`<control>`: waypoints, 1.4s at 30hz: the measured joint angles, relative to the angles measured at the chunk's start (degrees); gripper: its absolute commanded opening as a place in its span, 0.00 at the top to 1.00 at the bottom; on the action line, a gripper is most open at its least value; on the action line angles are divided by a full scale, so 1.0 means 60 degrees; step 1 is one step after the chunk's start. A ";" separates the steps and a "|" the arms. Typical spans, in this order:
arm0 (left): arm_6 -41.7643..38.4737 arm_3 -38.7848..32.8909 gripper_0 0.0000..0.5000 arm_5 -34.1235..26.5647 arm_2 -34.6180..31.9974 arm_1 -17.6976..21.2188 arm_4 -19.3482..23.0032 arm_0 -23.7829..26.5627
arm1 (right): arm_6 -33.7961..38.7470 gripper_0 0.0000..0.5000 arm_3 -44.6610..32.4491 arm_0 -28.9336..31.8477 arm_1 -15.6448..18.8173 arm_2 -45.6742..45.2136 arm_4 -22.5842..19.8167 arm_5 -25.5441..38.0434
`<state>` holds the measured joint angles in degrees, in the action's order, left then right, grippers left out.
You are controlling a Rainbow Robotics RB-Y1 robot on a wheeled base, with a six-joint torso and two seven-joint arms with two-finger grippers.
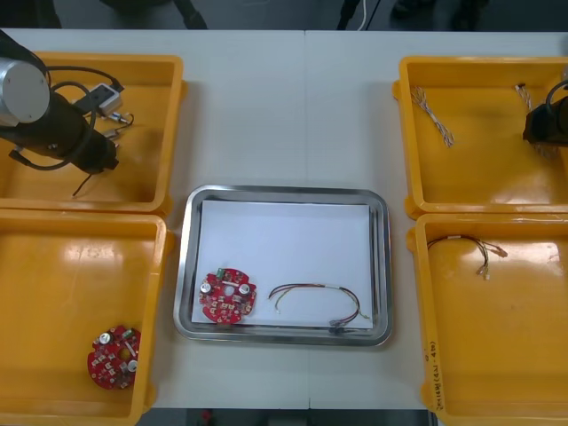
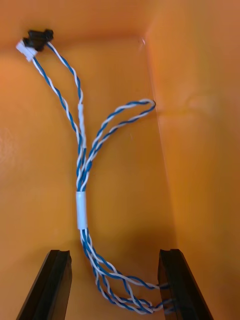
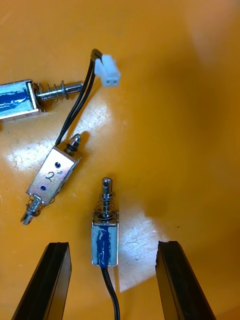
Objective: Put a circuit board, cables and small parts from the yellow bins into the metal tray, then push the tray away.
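Left gripper point(image 1: 103, 158) in the far left yellow bin point(image 1: 89, 60), right gripper point(image 1: 543, 133) in the far right yellow bin point(image 1: 461, 64).
Front: the metal tray point(image 1: 284, 191) holds a circuit board point(image 1: 227, 295) and a cable point(image 1: 319, 297). Right wrist: the fingers point(image 2: 50, 285) stand apart, with a blue and white cable point(image 2: 81, 205) between them. Left wrist: the fingers are apart around a small metal part point(image 3: 105, 242).

Metal tray point(image 1: 383, 266) holds a circuit board point(image 1: 226, 295) and apparently one cable point(image 1: 312, 287).

You have tray point(image 1: 284, 192) at centre, bins point(image 1: 71, 284) at 3 and 9 o'clock. In tray: board point(image 1: 227, 295) at 7, cable point(image 1: 306, 286) at 5.
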<state>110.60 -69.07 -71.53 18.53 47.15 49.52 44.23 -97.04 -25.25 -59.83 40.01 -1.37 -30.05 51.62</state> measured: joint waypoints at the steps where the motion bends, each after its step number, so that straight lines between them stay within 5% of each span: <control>1: 0.0000 0.0027 0.00 0.0001 0.0000 -0.0003 -0.0016 0.0000 | 0.0000 0.00 0.0000 0.0034 0.0000 0.0000 -0.0018 -0.0009; 6: 0.0000 0.0211 0.00 0.0144 0.0000 -0.0033 -0.0021 0.0001 | 0.0000 0.00 0.0000 0.0129 0.0000 0.0000 -0.0126 -0.0072; 7: 0.0000 0.0252 0.00 0.0183 0.0000 -0.0049 -0.0028 0.0001 | 0.0000 0.06 0.0000 0.0134 0.0000 0.0000 -0.0146 -0.0078; 8: 0.0000 0.0298 0.00 0.0231 0.0000 -0.0070 -0.0039 0.0001 | 0.0000 0.28 0.0000 0.0137 0.0000 0.0000 -0.0166 -0.0079; 9: 0.0000 0.0344 0.00 0.0279 0.0000 -0.0096 -0.0049 0.0001 | 0.0000 0.64 -0.0001 0.0137 0.0000 0.0000 -0.0187 -0.0079; 11: 0.0000 0.0438 0.00 0.0380 0.0000 -0.0149 -0.0064 0.0002 | 0.0000 0.99 -0.0001 0.0137 0.0000 0.0000 -0.0249 -0.0079; 24: 0.0000 0.0621 0.03 0.0773 0.0228 -0.0248 -0.0089 0.0003 | 0.0000 1.00 -0.0103 0.0156 0.0001 0.0000 -0.0451 0.0051; 25: 0.0000 0.0632 0.13 0.0774 0.0237 -0.0248 -0.0089 0.0003 | 0.0000 1.00 -0.0214 0.0157 0.0001 0.0000 -0.0451 0.0230; 28: 0.0000 0.0640 0.99 0.0775 0.0237 -0.0248 -0.0089 0.0006 | 0.0000 1.00 -0.0815 0.0174 0.0006 0.0000 -0.0449 0.1089; 42: 0.0000 0.0673 1.00 0.0783 0.0237 -0.0248 -0.0088 0.0014 | 0.0002 1.00 -0.3214 0.0214 0.0011 0.0000 -0.0511 0.4370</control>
<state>110.60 -65.03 -66.83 19.95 45.65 48.99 44.32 -97.03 -44.53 -58.55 40.07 -1.37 -33.12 77.84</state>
